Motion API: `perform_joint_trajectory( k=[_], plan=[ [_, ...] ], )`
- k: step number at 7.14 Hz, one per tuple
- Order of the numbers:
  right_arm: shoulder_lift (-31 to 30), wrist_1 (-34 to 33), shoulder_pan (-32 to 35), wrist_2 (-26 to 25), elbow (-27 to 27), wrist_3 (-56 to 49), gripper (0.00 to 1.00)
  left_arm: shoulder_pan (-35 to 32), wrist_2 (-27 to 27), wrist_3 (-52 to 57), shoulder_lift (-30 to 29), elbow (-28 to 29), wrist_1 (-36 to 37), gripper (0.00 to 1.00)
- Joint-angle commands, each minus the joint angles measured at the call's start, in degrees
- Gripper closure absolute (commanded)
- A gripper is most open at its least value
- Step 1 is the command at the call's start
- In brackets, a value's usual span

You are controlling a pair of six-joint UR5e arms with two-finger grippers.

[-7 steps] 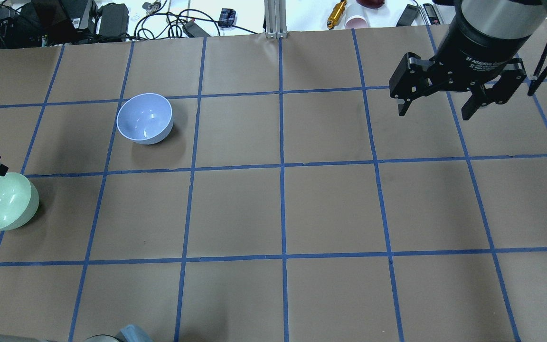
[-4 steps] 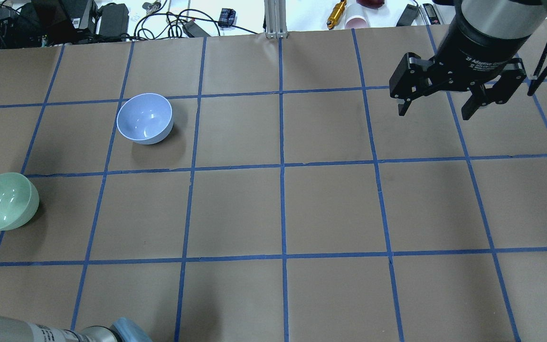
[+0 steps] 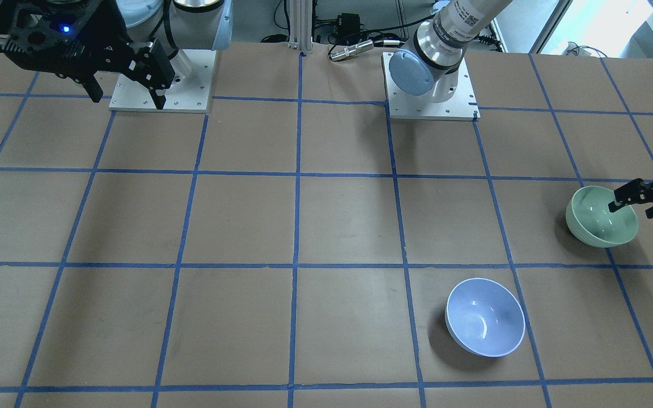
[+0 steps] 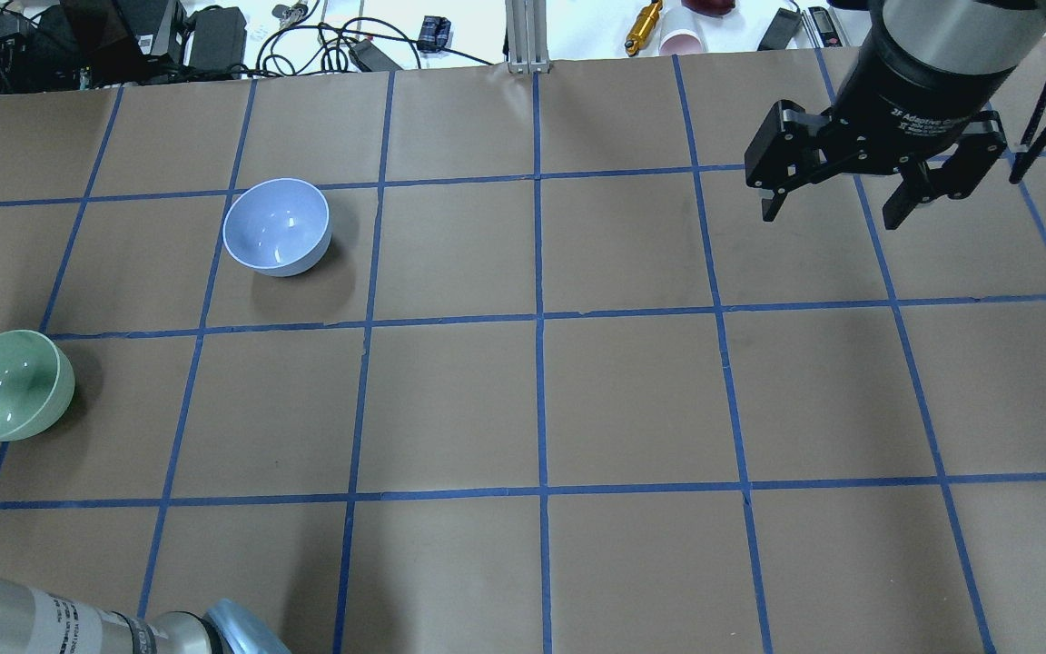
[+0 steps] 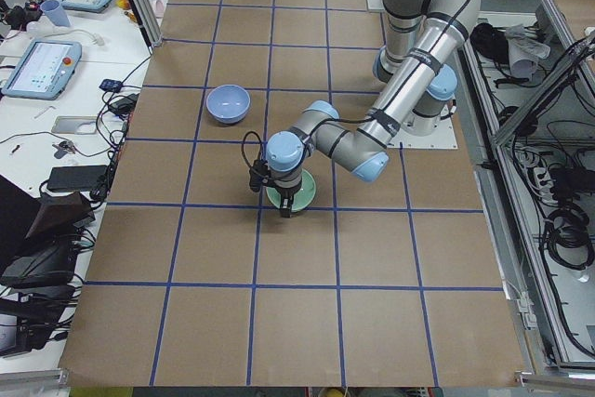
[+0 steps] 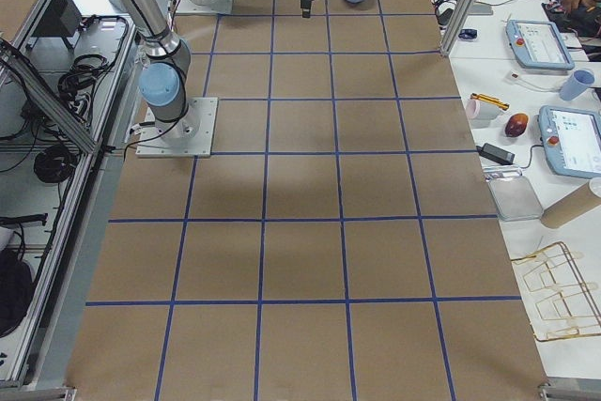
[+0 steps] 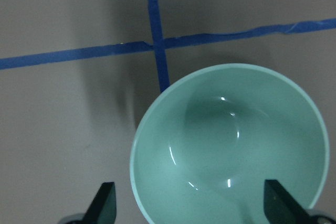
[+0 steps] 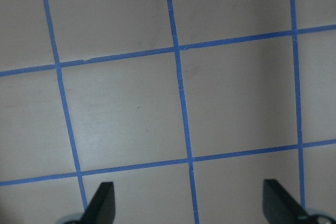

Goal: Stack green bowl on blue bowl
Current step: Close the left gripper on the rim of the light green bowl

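The green bowl (image 4: 19,395) stands upright at the table's left edge, and also shows in the front view (image 3: 598,224) and the left wrist view (image 7: 231,140). My left gripper (image 3: 635,208) is open and low over it. One finger (image 7: 105,205) is outside the rim and the other finger (image 7: 278,208) is over the inside, with neither closed on the wall. The blue bowl (image 4: 276,225) stands upright and empty, farther from me and to the right of the green bowl. My right gripper (image 4: 830,216) is open and empty, high over the far right.
The table (image 4: 541,400) is brown paper with a grid of blue tape. Cables, a pink cup (image 4: 679,41) and a yellow tool (image 4: 643,27) lie beyond its far edge. My left forearm (image 4: 33,622) crosses the near left corner. Both arm bases (image 3: 428,102) sit at my edge.
My left gripper has come down and moved toward me, so its finger is now inside the green bowl's rim. The left forearm has come into view. Both bowls and the right arm stayed put.
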Motion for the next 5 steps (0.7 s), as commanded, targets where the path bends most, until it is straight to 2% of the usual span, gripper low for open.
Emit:
perform_joint_trajectory(
  k=[1,4,5],
  plan=[
    [0.0,-0.03,0.0,0.0,-0.01,0.0,0.0,1.71,-0.07,0.14,-2.24,-0.06,0.73,0.0],
    [0.0,-0.03,0.0,0.0,-0.01,0.0,0.0,1.72,0.98,-0.38,-4.35,-0.5,0.56,0.0],
    [0.0,0.06,0.0,0.0,0.08,0.0,0.0,1.72,0.72,-0.56,-4.26,-0.42,0.47,0.07]
  ],
)
